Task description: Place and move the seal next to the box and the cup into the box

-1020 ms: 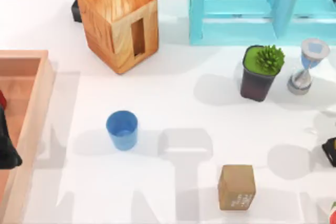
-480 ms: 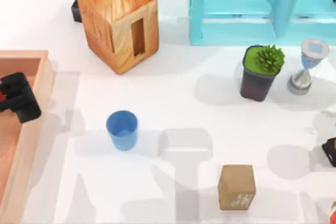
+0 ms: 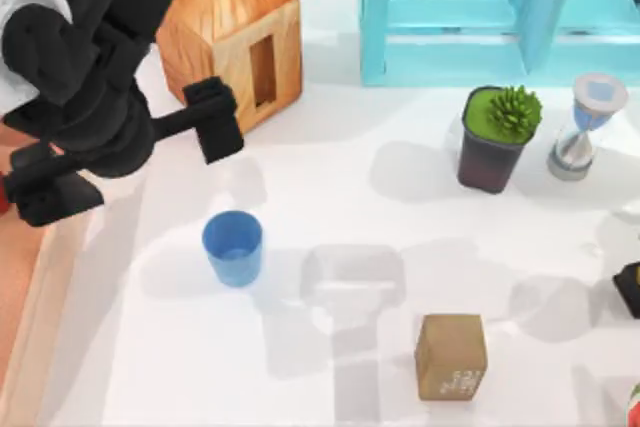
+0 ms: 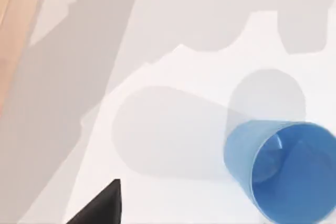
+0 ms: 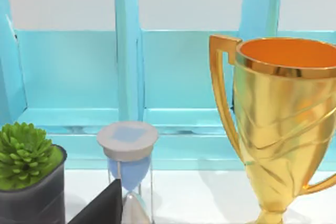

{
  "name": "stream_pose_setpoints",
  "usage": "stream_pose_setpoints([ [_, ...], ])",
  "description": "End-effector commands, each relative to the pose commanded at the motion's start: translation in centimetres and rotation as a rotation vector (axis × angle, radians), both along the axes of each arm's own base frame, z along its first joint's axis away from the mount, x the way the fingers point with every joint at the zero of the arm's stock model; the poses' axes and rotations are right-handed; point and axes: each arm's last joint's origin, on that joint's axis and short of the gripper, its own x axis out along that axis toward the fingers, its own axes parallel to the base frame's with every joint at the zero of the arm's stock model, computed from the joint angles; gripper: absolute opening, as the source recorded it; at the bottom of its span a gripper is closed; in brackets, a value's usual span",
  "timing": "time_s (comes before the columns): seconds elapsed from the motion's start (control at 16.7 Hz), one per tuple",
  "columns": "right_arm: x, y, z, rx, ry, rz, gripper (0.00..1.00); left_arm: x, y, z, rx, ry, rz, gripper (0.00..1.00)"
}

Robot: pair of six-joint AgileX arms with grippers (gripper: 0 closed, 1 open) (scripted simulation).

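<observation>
You see the seal (image 3: 451, 356) closest to you, standing alone on the white table (image 3: 400, 207). Farther back, the blue cup (image 3: 233, 247) stands upright. Your left gripper (image 3: 125, 162) hangs just past it with its fingers spread wide, holding nothing. The box (image 3: 25, 297) sits at the left edge.

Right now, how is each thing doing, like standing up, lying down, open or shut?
cup: upright on the table, mouth up, not held.
seal: resting on the table, untouched.
box: open-topped.
left gripper: open, above the table near the cup.
potted plant: upright.
hourglass: upright.
trophy: upright.
</observation>
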Motion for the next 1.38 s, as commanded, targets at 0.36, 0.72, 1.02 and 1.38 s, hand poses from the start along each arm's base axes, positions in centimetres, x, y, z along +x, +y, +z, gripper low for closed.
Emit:
stream_pose_setpoints([
  [0.36,0.0,0.0,0.0,0.000,0.000,0.000,1.00,1.5,-12.0,-2.1,0.070,0.238,-0.102,1.00],
  [0.72,0.0,0.0,0.0,0.000,0.000,0.000,1.00,-2.6,-21.5,-3.2,0.119,0.335,-0.253,1.00],
  [1.02,0.0,0.0,0.0,0.000,0.000,0.000,1.00,-5.8,-25.1,-3.3,0.134,0.359,-0.341,1.00],
  [1.38,0.0,0.0,0.0,0.000,0.000,0.000,1.00,-5.9,-25.1,-3.2,0.133,0.356,-0.343,1.00],
])
